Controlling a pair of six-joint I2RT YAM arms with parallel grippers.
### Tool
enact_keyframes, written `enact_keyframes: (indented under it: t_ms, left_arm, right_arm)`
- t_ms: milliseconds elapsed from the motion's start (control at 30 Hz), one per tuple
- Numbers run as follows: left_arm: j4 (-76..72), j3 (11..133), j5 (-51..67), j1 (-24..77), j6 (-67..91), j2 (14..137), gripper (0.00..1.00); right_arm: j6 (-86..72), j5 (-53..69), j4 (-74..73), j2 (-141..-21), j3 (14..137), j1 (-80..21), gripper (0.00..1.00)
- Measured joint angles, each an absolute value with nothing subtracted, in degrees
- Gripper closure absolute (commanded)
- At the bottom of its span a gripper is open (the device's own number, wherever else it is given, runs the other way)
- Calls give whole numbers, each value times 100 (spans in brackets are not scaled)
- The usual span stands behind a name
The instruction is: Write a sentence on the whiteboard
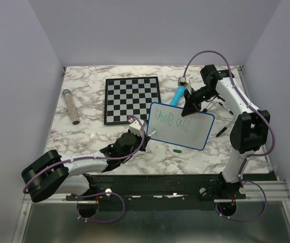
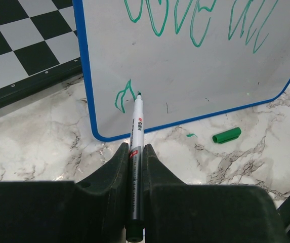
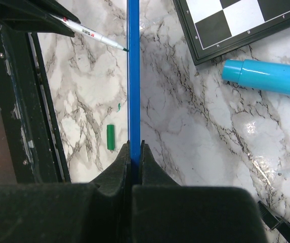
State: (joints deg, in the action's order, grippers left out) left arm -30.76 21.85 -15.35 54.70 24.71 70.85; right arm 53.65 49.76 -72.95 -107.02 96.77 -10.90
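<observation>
Pinching shut on the marker [image 2: 136, 126], the left jaws press its tip to the whiteboard [image 2: 210, 86] near the lower left corner, below the sentence [image 2: 195, 25]. The right jaws are closed on the board's far rim, holding it tilted above the desk [image 2: 43, 136], beside the checkered board [image 2: 23, 45]. It is likely light, stiff and slick-faced, so the rim is the sensible hold. Its long axis runs left to right, face toward the left arm.

white whiteboard [image 2: 195, 86] edged in thin blue, sentence [image 2: 198, 30] scrawled in green, white marker [image 2: 136, 132] tipped green between black jaws, green cap [image 2: 226, 135] ahead-right of them, chessboard [image 2: 23, 45] checked black-and-white, table [image 2: 43, 147] marbled grey-white, tube [image 3: 266, 76] coloured cyan
</observation>
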Motion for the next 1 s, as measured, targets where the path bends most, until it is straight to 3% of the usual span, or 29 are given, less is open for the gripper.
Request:
enact_keyframes:
  t_ms: [1000]
  left_arm:
    - [-3024, 2202, -1273, 5443, 2495, 7341, 100]
  right_arm:
    - [5365, 4976, -7293, -10702, 9677, -1090, 99]
